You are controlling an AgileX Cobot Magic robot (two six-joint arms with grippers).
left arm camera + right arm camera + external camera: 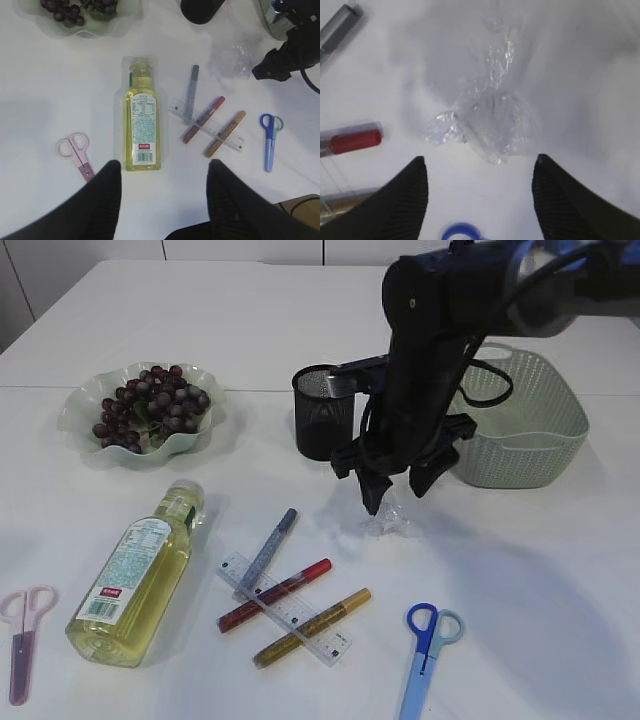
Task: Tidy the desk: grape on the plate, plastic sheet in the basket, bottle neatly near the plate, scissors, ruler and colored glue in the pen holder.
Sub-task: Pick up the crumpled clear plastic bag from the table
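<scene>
Right hand (479,172) spread over the sheet (490,125), seemingly not touching; grapes (152,405) plated, everything else on the bench (540,580) waits.

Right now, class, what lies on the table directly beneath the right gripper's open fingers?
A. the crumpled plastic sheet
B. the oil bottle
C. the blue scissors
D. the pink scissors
A: the right gripper hangs open over the crumpled plastic sheet, which lies on the table between its two fingers.

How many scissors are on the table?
2. The pink scissors lie at the front left, beside the bottle. The blue scissors lie at the front right, past the ruler.
</scene>
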